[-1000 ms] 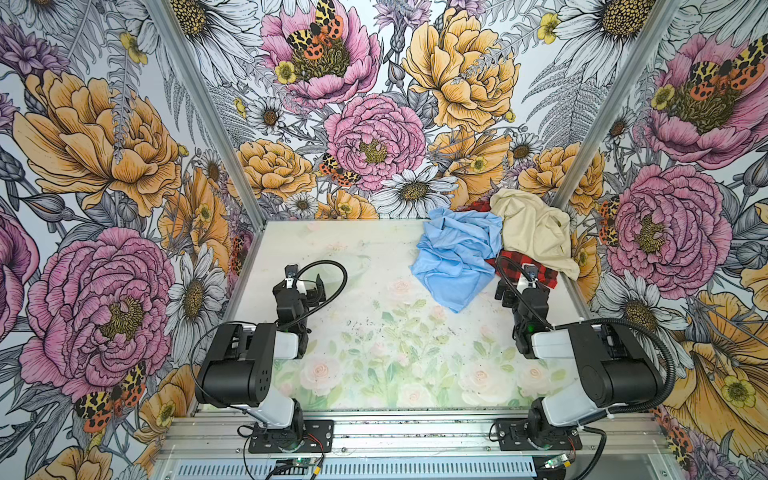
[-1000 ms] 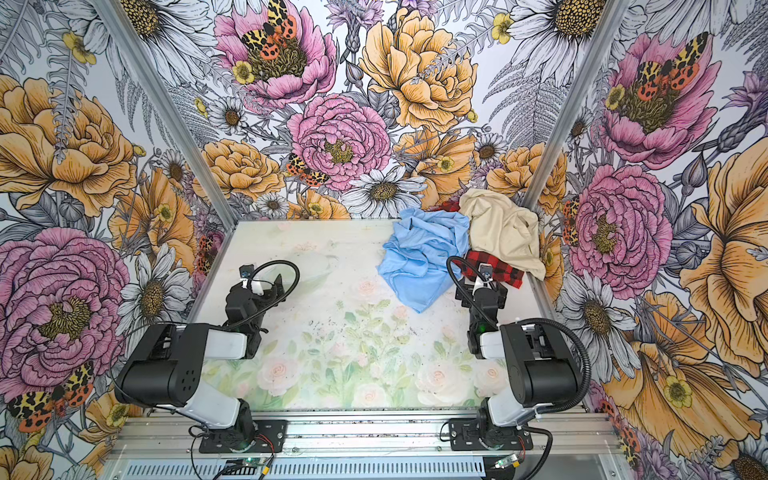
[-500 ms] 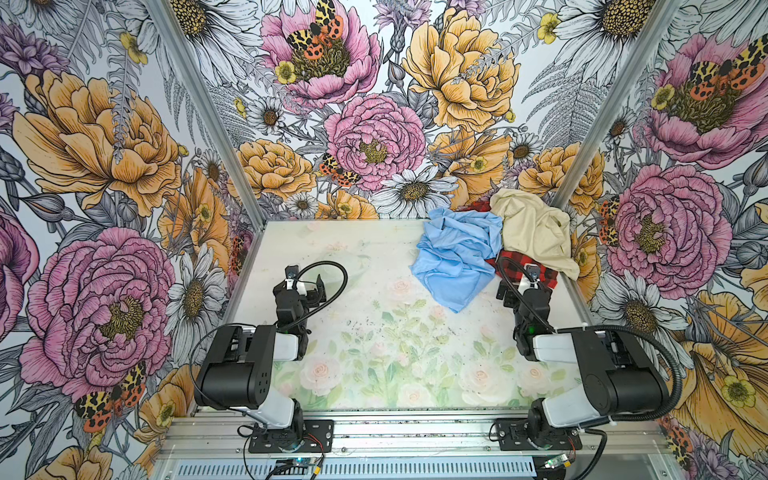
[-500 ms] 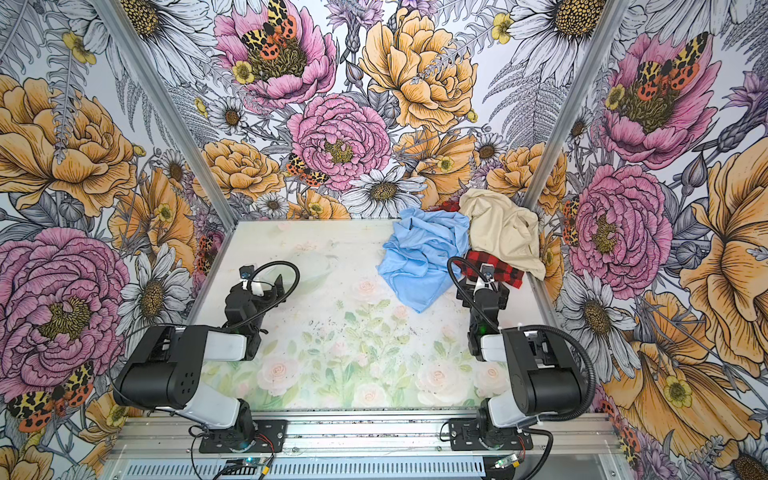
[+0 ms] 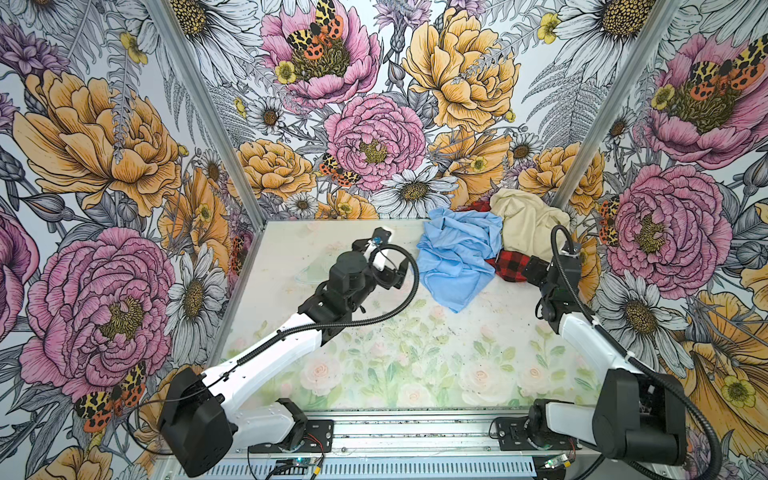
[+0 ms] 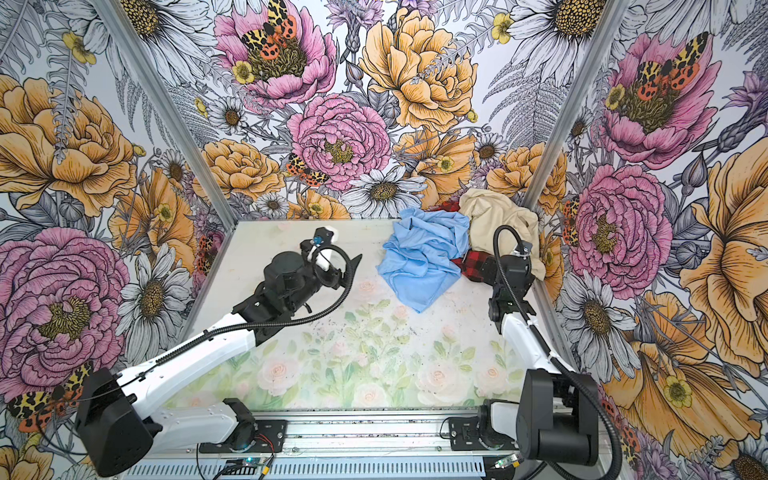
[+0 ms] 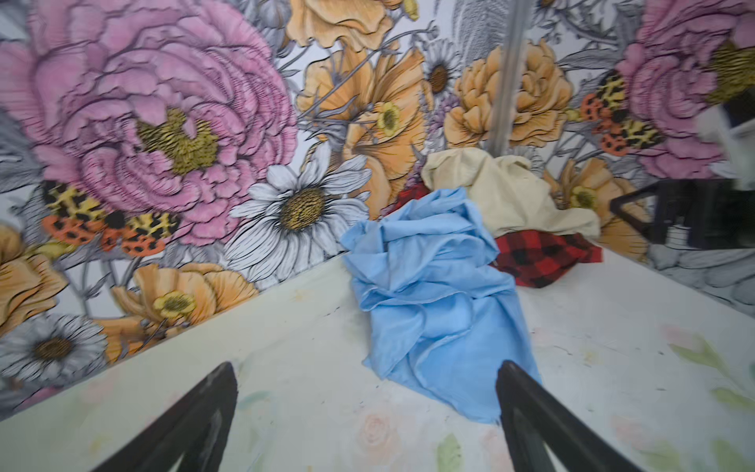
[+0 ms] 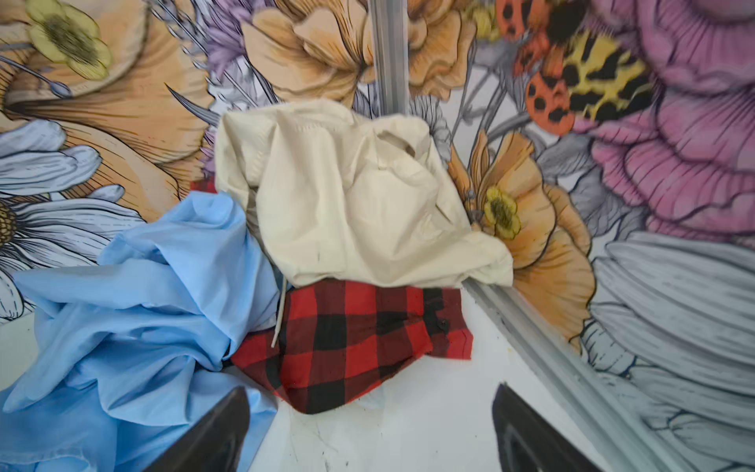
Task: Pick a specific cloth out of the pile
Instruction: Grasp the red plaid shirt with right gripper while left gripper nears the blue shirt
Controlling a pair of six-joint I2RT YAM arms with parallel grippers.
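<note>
The pile [image 5: 490, 245] sits in the far right corner of the desk [image 5: 374, 353], pressed against the flowered walls. The red-and-black check cloth [image 8: 347, 339] lies at the bottom of it, flat on the desk. A cream cloth [image 8: 355, 204] is heaped over its far part and a light blue cloth [image 8: 135, 310] is bunched against its side, so only its near part and a bit of red behind the blue cloth show. The right claw [image 8: 369, 390] sits just at that near edge, released: its jaws are spread wide with nothing gripped between them. The left claw [image 7: 367, 367] is released too, high over the desk near the middle. It points at the blue cloth, whose loose corner shows below one black finger [image 7: 519, 392] in its view.
</note>
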